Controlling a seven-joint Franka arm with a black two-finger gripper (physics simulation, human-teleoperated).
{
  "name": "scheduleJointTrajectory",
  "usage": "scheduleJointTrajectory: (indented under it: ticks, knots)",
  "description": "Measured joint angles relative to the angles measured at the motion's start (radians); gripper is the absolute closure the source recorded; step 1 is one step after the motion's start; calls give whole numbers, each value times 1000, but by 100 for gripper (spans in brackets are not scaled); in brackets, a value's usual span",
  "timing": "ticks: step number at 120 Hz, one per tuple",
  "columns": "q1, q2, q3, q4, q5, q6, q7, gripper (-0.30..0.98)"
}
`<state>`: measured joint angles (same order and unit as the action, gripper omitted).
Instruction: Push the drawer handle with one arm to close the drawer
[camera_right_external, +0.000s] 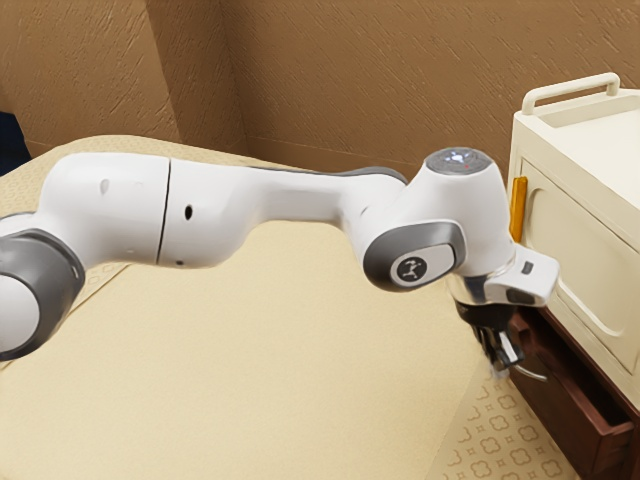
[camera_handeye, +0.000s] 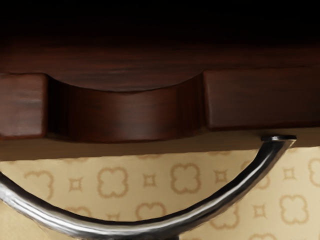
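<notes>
Clearly, the curved drawer handle (camera_handeye: 120, 229) lies just beside the end effector (camera_right_external: 504, 364).

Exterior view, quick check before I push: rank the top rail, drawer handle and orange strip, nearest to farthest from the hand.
1. Drawer handle: right by the hand, on the open drawer's front.
2. Orange strip: higher up, upright at the cream cabinet's edge.
3. Top rail: highest, on top of the cabinet.
</notes>
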<state>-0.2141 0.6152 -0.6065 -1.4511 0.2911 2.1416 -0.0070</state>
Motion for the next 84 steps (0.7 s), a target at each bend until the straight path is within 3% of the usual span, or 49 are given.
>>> scheduleJointTrajectory:
  ticks: [84]
  knots:
    - [-29, 83, 32, 77, 8, 143, 47, 79]
